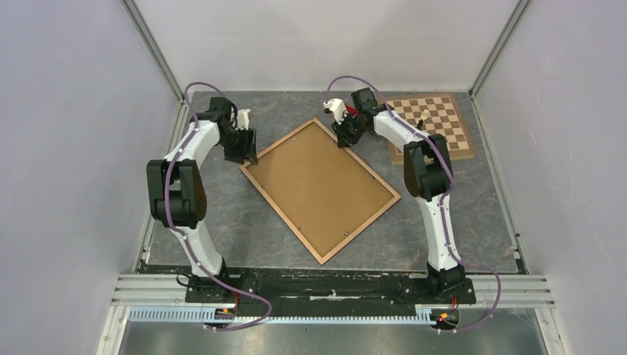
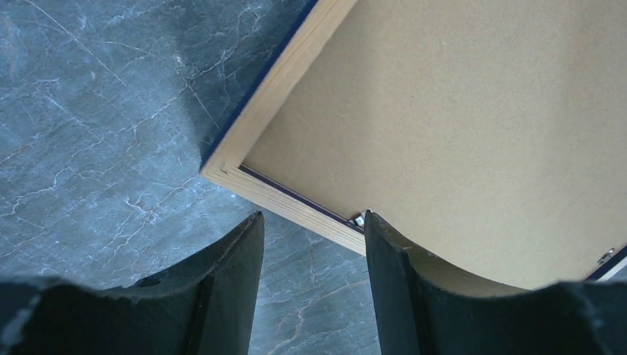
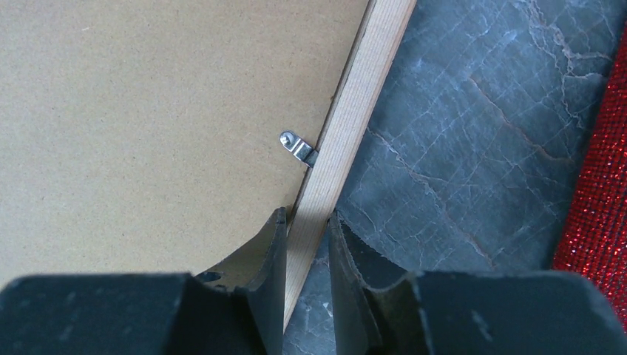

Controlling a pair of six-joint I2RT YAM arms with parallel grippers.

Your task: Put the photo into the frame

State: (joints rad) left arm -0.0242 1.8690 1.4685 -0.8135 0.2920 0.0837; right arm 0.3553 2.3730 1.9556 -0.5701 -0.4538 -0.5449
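Pale walls are seen around a grey marbled worktop (image 1: pixel 244 229). Near its middle the frame (image 1: pixel 285 214) is laid flat, turned so that its corners point far, near, left and right. Its light wood face is turned up, and a dark blue edge is seen beneath it in the left wrist view. A brown fibreboard panel (image 1: pixel 322 188) is seated inside the frame, and small metal clips (image 3: pixel 298 146) are seen where the panel meets the wood rail. The photo is not shown in any view; whether it is under the panel cannot be told.

At the far corner of the frame, the right end effector (image 1: pixel 345 137) is set over the rail on the far right side. In its wrist view its fingers (image 3: pixel 273 251) are set narrowly, one over the panel and one over the worktop, and the wood rail is pinched between them. A red glittering surface (image 3: pixel 599 185) is cut off at the right edge of that view and cannot be identified.

At the left corner of the frame the left end effector (image 1: pixel 248 155) is held with its fingers (image 2: pixel 236 266) spread fairly wide. The wood rail and bare worktop are seen between them, and nothing is gripped; the corner lies just beyond the fingertips.

Well apart, at the far right of the worktop, a wooden chessboard (image 1: pixel 431 126) is laid flat.
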